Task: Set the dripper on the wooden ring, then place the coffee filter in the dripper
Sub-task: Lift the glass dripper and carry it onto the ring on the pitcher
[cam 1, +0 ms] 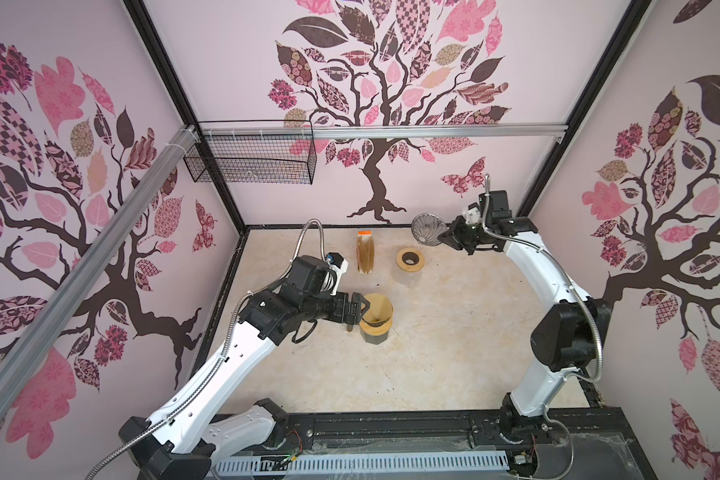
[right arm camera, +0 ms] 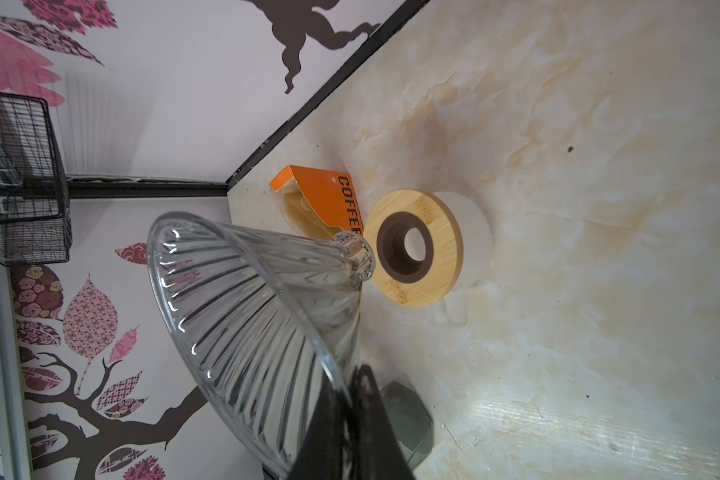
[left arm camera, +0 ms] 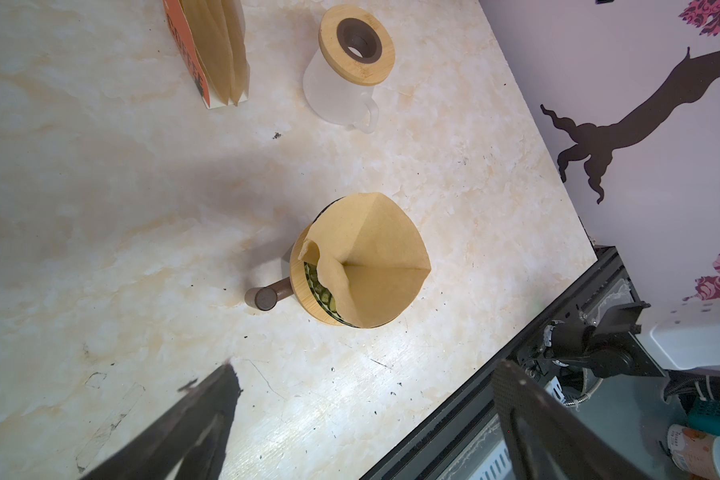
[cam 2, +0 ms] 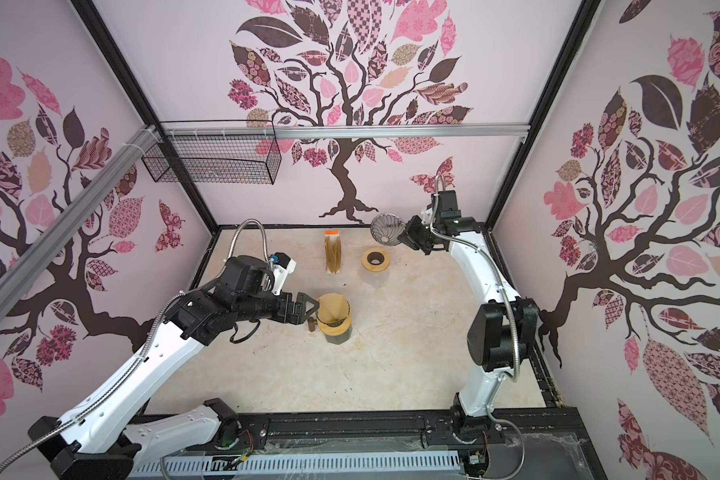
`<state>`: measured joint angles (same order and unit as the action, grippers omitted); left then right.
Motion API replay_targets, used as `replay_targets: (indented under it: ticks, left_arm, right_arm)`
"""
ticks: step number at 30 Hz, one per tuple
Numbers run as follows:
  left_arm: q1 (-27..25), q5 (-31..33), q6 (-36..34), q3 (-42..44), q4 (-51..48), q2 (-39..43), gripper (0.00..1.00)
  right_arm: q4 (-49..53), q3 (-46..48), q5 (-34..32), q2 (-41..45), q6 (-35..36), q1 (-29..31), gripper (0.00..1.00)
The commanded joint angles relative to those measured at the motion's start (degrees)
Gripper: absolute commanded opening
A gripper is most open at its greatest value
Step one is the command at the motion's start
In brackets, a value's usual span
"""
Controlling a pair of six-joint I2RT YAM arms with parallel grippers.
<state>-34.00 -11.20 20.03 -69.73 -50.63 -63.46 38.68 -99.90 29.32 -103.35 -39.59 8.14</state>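
Twice confirming, in both top views, the right gripper (cam 1: 445, 237) pinching shut on the glass dripper (cam 1: 428, 227), aloft near the back wall. Catching only in the left wrist view the coffee filter (left arm camera: 375, 257) curling at one edge, sitting on a wood-rimmed jar (left arm camera: 298, 278). Logging the left gripper (cam 1: 357, 313) gaping wide beside that jar. Noting bamboo-lidded carafe (left arm camera: 375, 66) and filter box (left arm camera: 208, 54) standing between the arms; in the right wrist view, finger (right arm camera: 341, 436) blocking part of the dripper wall.

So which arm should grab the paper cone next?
Probably left: the left gripper is open right beside the coffee filter on the jar, while the right gripper is busy holding the glass dripper.
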Motion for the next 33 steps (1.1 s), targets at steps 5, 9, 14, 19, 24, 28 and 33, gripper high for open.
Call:
replay_targets:
  ticks: [5, 9, 14, 19, 24, 28, 33]
  left_arm:
    - [0.5, 0.8, 0.6, -1.2, 1.1, 0.8, 0.98]
    - [0.6, 0.8, 0.7, -0.8, 1.2, 0.9, 0.98]
    - [0.8, 0.9, 0.8, -0.5, 1.5, 0.7, 0.98]
    - [1.2, 0.8, 0.8, -0.2, 1.7, 0.8, 0.98]
    - [1.4, 0.5, 0.7, -0.1, 1.9, 0.8, 0.98]
    - [1.6, 0.2, 0.6, -0.1, 1.9, 0.7, 0.98]
    - [1.9, -0.1, 0.4, 0.0, 1.9, 0.5, 0.98]
  right_arm:
    - [2.3, -4.5, 0.6, -5.4, 1.0, 2.8, 0.0]
    - [3.2, -5.5, -0.7, -7.1, 1.7, 3.0, 0.0]
    - [4.9, -6.5, -2.4, -9.2, 2.6, 3.0, 0.0]
    - [4.8, -6.4, -2.9, -10.2, 2.6, 2.9, 0.0]
    - [4.9, -6.7, -3.0, -11.2, 2.7, 2.9, 0.0]
    - [4.7, -7.0, -3.8, -11.7, 2.8, 2.9, 0.0]
    - [5.3, -8.5, -3.7, -13.5, 3.0, 2.9, 0.0]
